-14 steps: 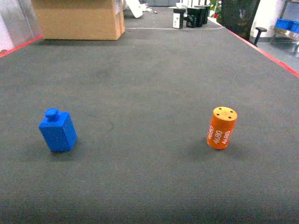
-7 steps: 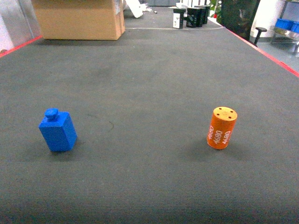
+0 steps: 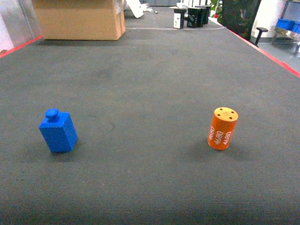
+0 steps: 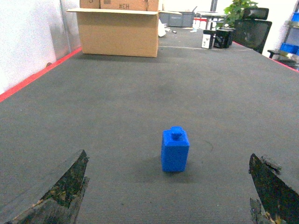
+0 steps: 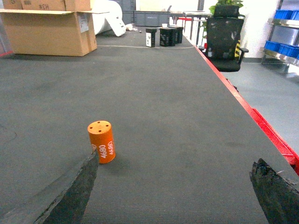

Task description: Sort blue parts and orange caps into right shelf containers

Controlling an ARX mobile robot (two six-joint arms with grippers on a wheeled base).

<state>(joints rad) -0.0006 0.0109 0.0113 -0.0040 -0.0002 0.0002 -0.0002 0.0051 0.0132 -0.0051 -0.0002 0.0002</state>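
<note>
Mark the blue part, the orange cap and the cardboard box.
blue part (image 3: 58, 132): head view, front face of the body.
orange cap (image 3: 221, 130): head view, printed side wall.
cardboard box (image 4: 117, 32): left wrist view, front panel.

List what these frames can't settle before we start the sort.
- Shelf crates: head view, cut off by the right edge, too small to see inside.
- Left gripper: fingertips cut off by the bottom edge.
- Orange cap: its base is behind the right gripper's finger.
- Blue part: far side unseen.

Blue part (image 4: 175, 150) upright on dark mat (image 4: 117, 93) — left tool (image 4: 168, 196) fingers spread wide.
</note>
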